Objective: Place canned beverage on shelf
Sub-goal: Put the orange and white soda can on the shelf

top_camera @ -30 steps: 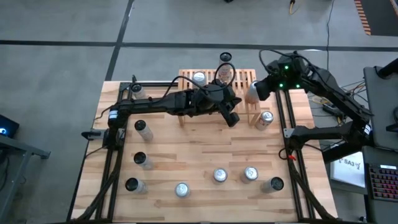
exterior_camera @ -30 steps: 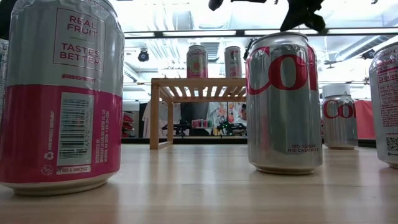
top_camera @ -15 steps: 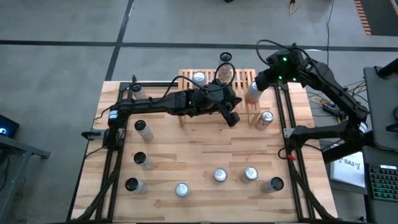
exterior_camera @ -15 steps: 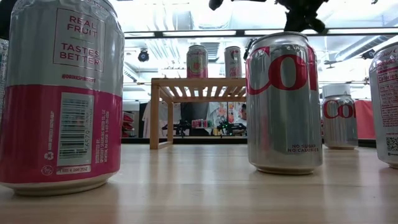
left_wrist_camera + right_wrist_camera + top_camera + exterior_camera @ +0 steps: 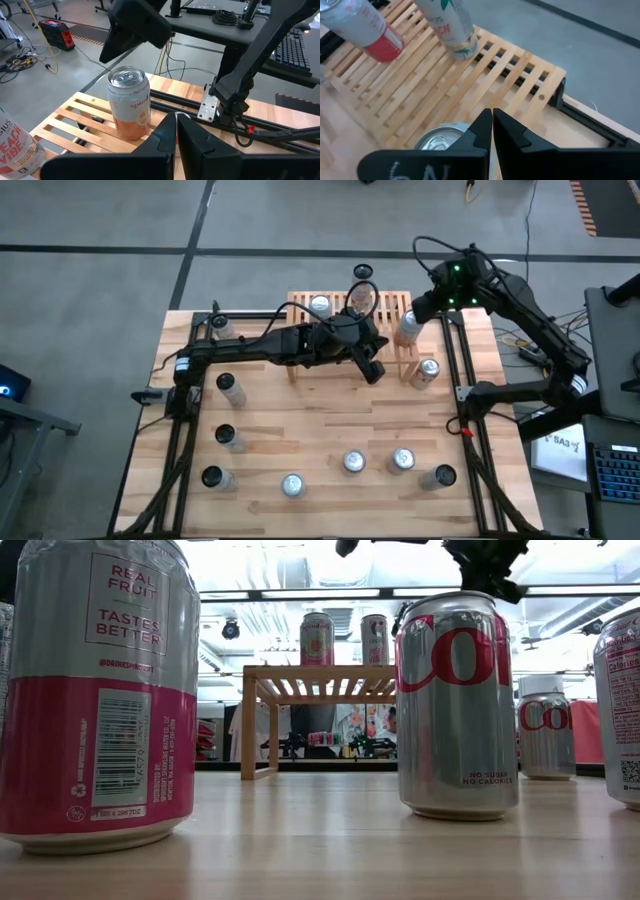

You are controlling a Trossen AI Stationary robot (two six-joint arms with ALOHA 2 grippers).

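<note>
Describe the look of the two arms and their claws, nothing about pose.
Both arms are dark, nearly black, built from chunky jointed segments. The left arm has a black cable looping over it; the right arm shows small green lights near its wrist and a looped black cable. The left claw and right claw each have two dark, flat, tapering fingers.

Cans: shiny metal, smooth, glossy printed sides. Shelf: pale bare wood slats, matt. Tabletop: light wood planks, smooth, faint sheen.

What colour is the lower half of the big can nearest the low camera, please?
Pink, below a silver top half; clearest in the low view.
</note>
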